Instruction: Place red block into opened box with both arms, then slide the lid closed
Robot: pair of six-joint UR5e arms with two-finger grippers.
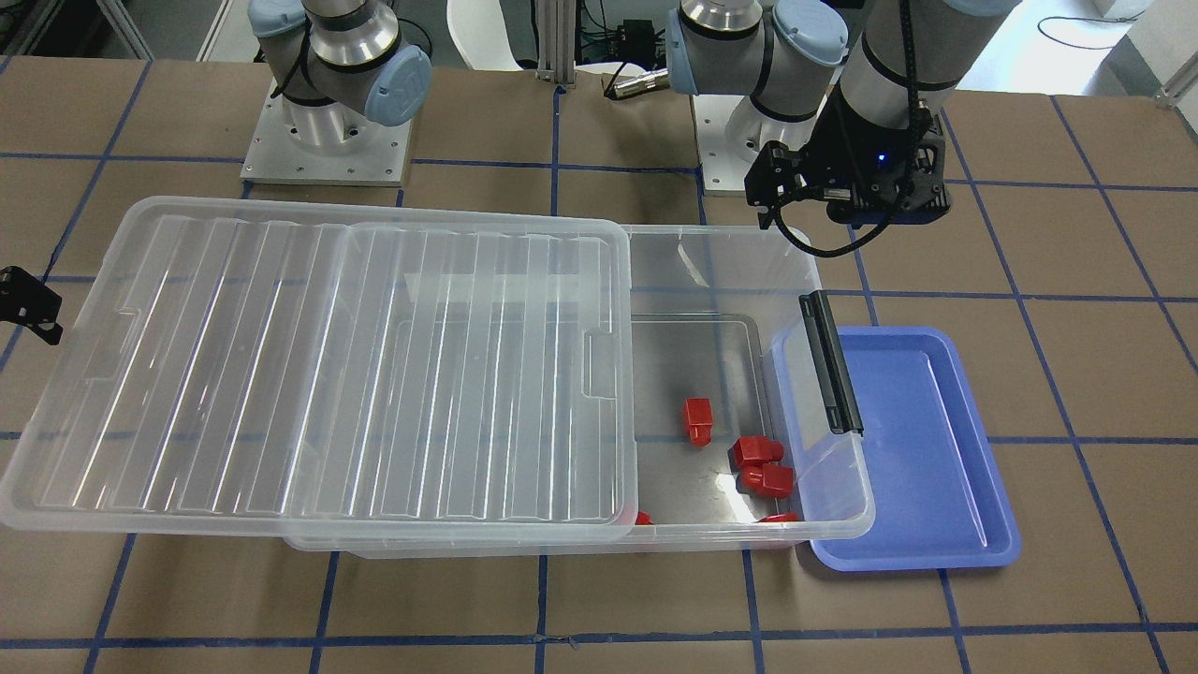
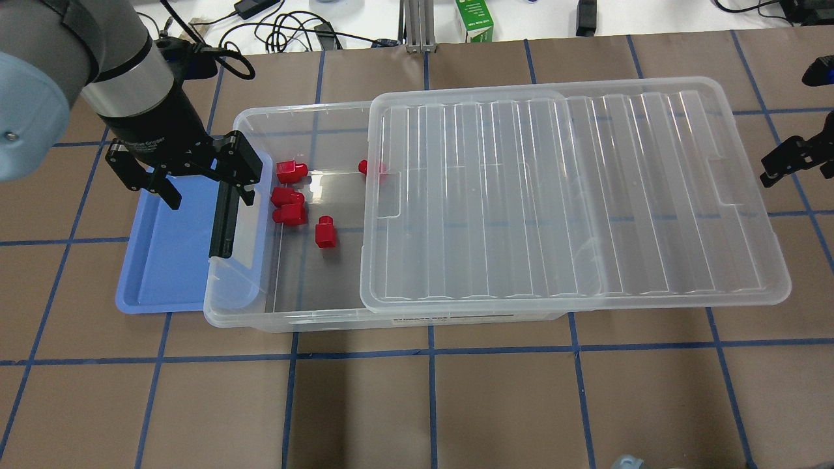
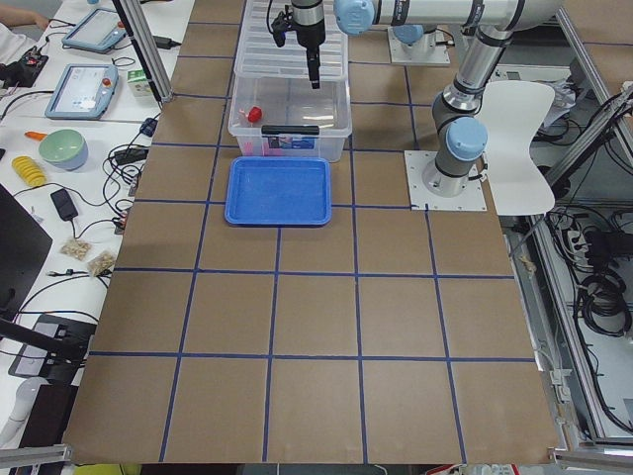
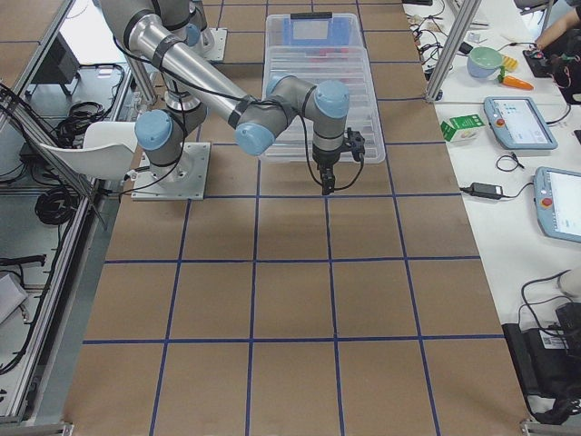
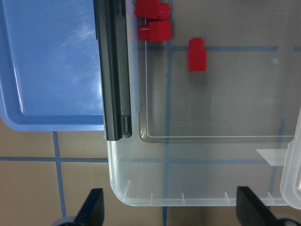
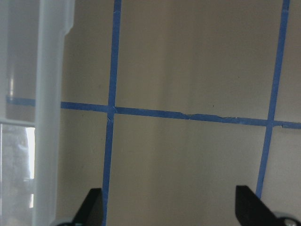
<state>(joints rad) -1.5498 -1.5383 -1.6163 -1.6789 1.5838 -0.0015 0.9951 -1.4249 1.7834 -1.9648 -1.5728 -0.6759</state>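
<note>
Fyi: you've got 5 red blocks (image 2: 325,232) in the 1 box (image 2: 313,322) mid-desk, all at its latch (image 2: 221,221) end, 1 half under the lid (image 2: 554,195). 1 blue tray (image 2: 163,260) beside it. Left hand (image 2: 208,194) spread wide, empty, above latch; right hand (image 6: 169,214) also spread, empty, past lid. Box label (image 2: 449,319) unreadable.

The left arm (image 2: 124,85) is brought in from 10 o'clock in the overhead view. The left pincer (image 2: 210,194) is pointed straight down, with its fingers (image 5: 91,207) spread wide and nothing held. The right arm (image 4: 272,95) is stretched towards 3 o'clock. The right pincer (image 6: 170,209) is likewise turned downward, spread wide and empty.
</note>
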